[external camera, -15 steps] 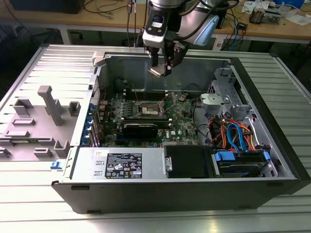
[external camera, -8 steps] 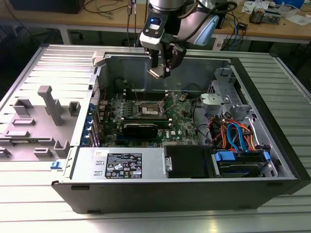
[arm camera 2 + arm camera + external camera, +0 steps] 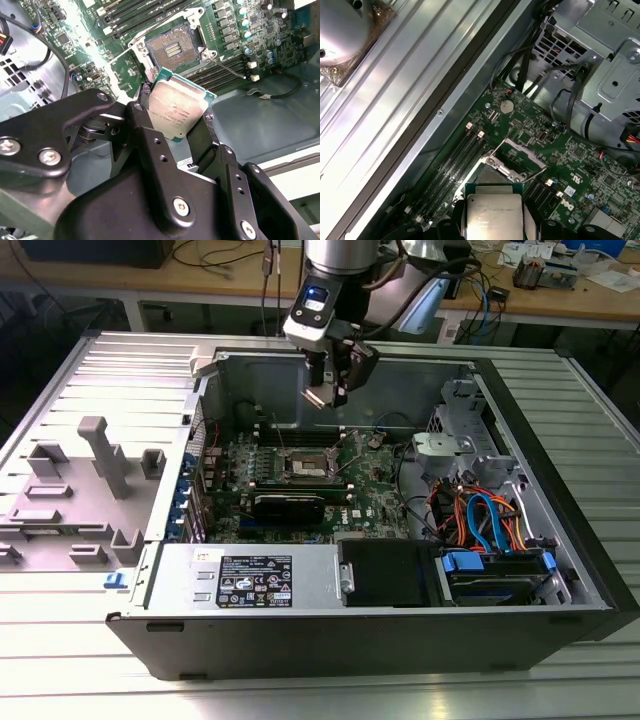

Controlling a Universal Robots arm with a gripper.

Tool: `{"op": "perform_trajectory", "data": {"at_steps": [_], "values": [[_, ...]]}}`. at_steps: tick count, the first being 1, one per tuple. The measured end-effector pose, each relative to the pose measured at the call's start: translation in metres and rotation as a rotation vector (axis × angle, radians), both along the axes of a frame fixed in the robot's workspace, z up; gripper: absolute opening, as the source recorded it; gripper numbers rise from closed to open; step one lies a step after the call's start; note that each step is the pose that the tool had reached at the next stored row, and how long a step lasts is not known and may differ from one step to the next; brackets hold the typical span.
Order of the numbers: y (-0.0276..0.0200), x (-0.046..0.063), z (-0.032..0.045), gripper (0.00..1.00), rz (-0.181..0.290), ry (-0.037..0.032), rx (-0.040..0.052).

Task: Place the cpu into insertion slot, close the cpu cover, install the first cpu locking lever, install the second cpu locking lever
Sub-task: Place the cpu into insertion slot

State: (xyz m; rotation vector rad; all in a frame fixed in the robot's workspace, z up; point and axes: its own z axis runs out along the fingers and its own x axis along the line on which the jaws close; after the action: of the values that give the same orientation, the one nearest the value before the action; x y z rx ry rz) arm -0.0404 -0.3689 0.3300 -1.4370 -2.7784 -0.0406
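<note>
Cpu: silvery metal top, dull sheen, green edge. Jaws: matt black, bright metal screw heads. Slot: dark centre, thin shiny metal rim. Cover: bare silvery metal, smooth. Board: green, slightly glossy. Case: grey sheet metal, matt. Bench: ribbed pale metal, satin. Cables: smooth orange and blue plastic sheath.

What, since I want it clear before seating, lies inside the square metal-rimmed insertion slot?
In the second wrist view the insertion slot shows only its dark contact field, no chip. Its near rim is partly covered by the silvery square cpu held in the gripper.
</note>
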Motion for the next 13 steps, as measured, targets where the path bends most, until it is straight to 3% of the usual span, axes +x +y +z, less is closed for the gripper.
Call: {"op": "perform_trajectory", "data": {"at_steps": [3, 8, 10, 13], "values": [[0.0000, 0.0000, -0.0024, 0.55, -0.028, 0.0022, -0.0019], [0.0000, 0.0000, -0.0042, 0.55, -0.036, 0.0031, -0.0018], [0.0000, 0.0000, -0.0059, 0.55, -0.083, 0.0032, -0.0019], [0.0000, 0.0000, -0.0071, 0.55, -0.104, 0.0033, -0.0019]]}}
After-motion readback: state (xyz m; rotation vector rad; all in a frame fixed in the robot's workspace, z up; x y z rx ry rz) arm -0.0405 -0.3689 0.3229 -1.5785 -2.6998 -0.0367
